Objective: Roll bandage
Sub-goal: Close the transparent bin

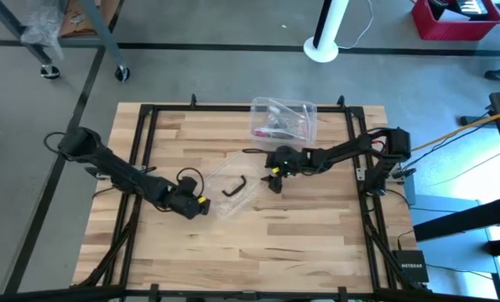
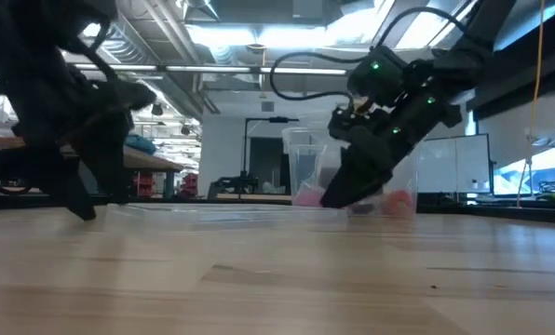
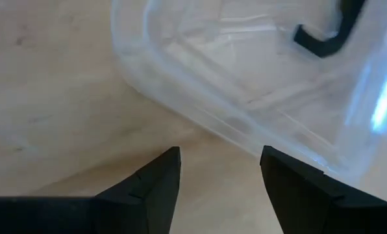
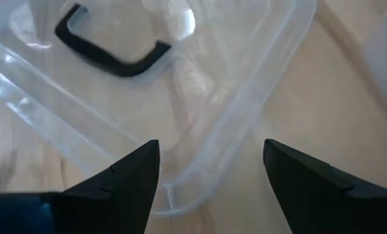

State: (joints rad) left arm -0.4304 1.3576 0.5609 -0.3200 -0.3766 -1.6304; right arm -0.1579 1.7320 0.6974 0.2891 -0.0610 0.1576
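No brown bandage shows in any view. A clear plastic lid with a black handle [image 1: 233,189] lies flat on the table's middle. My left gripper [image 1: 203,205] is open, low over the table, just short of the lid's near-left rim [image 3: 232,130]. My right gripper [image 1: 273,180] is open and slants down at the lid's right corner [image 4: 180,188], which lies between its two fingers. I see no touch. The lid's black handle shows in both wrist views [image 3: 323,39] [image 4: 112,52].
A clear plastic box [image 1: 283,120] with pink things inside stands at the table's far edge, behind my right gripper; it also shows in the low view [image 2: 352,181]. Bare wooden table [image 1: 258,252] lies toward the near edge.
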